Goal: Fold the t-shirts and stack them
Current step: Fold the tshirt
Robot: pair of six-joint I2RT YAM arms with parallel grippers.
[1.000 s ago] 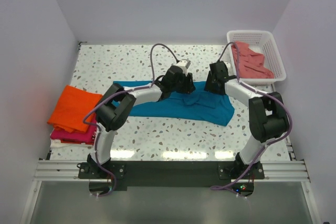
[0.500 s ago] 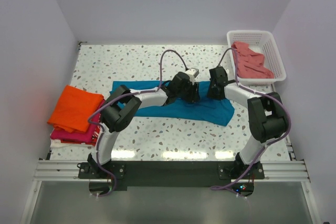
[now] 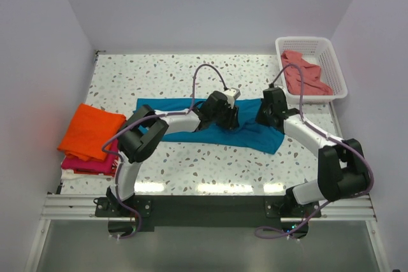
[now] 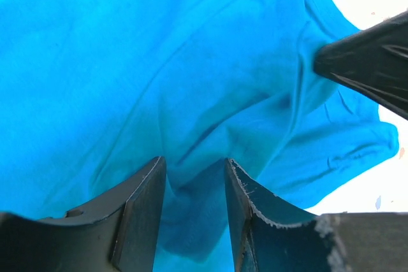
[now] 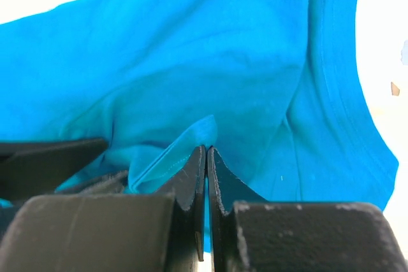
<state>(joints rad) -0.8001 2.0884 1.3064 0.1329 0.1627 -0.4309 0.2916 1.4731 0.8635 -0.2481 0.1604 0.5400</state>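
A teal-blue t-shirt (image 3: 191, 122) lies spread and rumpled across the middle of the table. My left gripper (image 3: 231, 116) presses down on its right part; in the left wrist view the gripper (image 4: 194, 165) is open, with a ridge of teal cloth (image 4: 191, 93) rising in the gap. My right gripper (image 3: 261, 116) sits just to the right of it, and the right wrist view shows this gripper (image 5: 206, 151) shut on a folded hem of the teal shirt (image 5: 185, 141). An orange t-shirt (image 3: 89, 130) lies folded on a magenta-red one (image 3: 86, 165) at the left. A salmon-pink t-shirt (image 3: 306, 76) lies crumpled in the basket.
The white lattice basket (image 3: 310, 43) stands at the back right corner. The two grippers are close together over the shirt; the right one's finger (image 4: 370, 62) shows in the left wrist view. Speckled tabletop (image 3: 191, 164) lies in front of the shirt.
The right gripper has closed on the shirt's hem, and its elbow has swung out to the right. The left gripper has moved nearer along the shirt, its jaws narrowing slightly.
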